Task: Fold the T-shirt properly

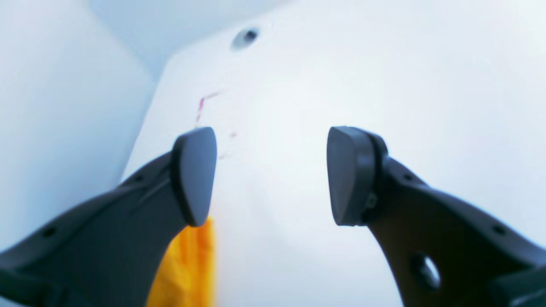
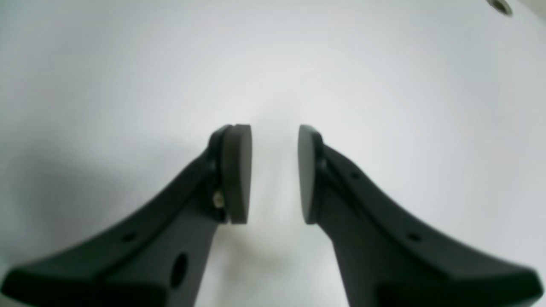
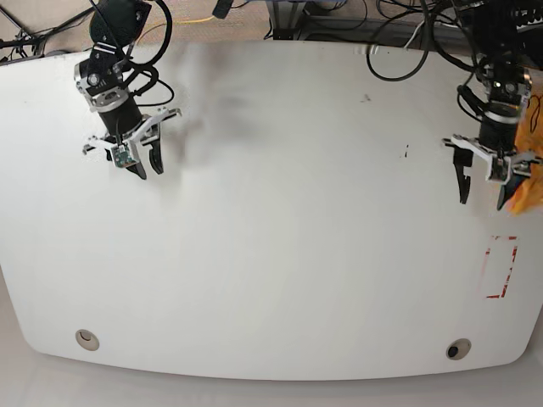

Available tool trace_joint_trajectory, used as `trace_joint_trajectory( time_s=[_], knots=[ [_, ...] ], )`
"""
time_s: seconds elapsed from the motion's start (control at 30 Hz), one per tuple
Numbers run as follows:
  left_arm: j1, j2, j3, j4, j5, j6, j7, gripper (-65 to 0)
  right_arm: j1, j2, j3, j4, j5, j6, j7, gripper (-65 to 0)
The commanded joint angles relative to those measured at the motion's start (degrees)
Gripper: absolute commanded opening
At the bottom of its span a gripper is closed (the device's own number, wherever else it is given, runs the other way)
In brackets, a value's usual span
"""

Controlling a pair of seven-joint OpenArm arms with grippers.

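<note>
- While two robot arms reach over a white table (image 3: 280, 254), the orange-yellow T-shirt (image 3: 528, 193) lies at the far right edge of the base view, partly cut off by the frame, with a bit of its black lettering showing.
- Spread apart, the fingers of the left gripper (image 3: 483, 204) point down beside the T-shirt, with nothing between them. One finger overlaps the edge of the cloth in the base view; whether the two touch cannot be told.
- Across the table, the right gripper (image 3: 150, 174) hangs with its fingers parted by a narrower gap, also holding nothing, well apart from the T-shirt.
- Seen from the left wrist, a blurred strip of orange cloth appears at the lower left, partly hidden behind a dark finger, while white surface fills the space between the fingertips.
- Pictured from the right wrist, only the pale tabletop shows between and around the dark fingers, with a round fitting near the upper right corner.
- Marked on the table near the left gripper is a broken red outline (image 3: 501, 267), shaped like a rectangle.
- Set into the near corners of the table are two round fittings, one on the left (image 3: 87, 339) and one on the right (image 3: 458, 348).
</note>
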Motion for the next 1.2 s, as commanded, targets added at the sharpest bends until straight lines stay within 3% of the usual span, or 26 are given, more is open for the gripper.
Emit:
trace_joint_trajectory(
  time_s=[0.0, 0.1, 0.37, 0.6, 0.77, 0.83, 0.97, 1.17],
  knots=[
    [2.13, 2.98, -0.13, 1.03, 1.65, 1.87, -5.19, -27.2, -1.92, 0.61, 1.91, -0.86, 1.01, 0.01, 2.83, -47.7],
    [5.29, 6.85, -0.05, 1.39, 2.26, 1.6, -7.3, -27.2, -5.0, 0.61, 2.0, -1.04, 1.98, 0.01, 2.92, -47.7],
    [20.68, 15.11, -0.05, 6.13, 2.0, -3.05, -7.12, -27.2, -19.33, -0.19, 5.25, 0.28, 10.68, 0.01, 2.92, -47.7],
    [35.62, 18.72, 0.74, 7.28, 1.03, -3.05, -7.47, -27.2, -33.57, -3.17, 5.16, 4.5, 10.68, 0.01, 2.92, -47.7],
    [44.94, 18.01, 3.21, 3.06, -4.42, -3.05, -7.39, -32.8, -42.27, -4.67, 5.07, 2.48, 14.11, 0.01, 6.34, -47.7],
    [45.91, 15.9, 4.53, 0.15, -5.39, -3.05, -7.39, -35.8, -43.77, -5.02, 4.99, 1.07, 14.73, 0.01, 8.19, -47.7],
    [45.55, 12.12, 8.22, -10.75, -5.65, -3.05, -7.56, -37.4, -44.21, -4.76, 2.35, -6.4, 14.02, 0.01, 9.33, -47.7],
    [36.24, 9.49, 10.85, -28.42, -5.21, -2.97, -7.47, -37.5, -38.32, -3.79, 1.12, -20.82, 13.76, 0.01, 9.33, -47.7]
  ],
)
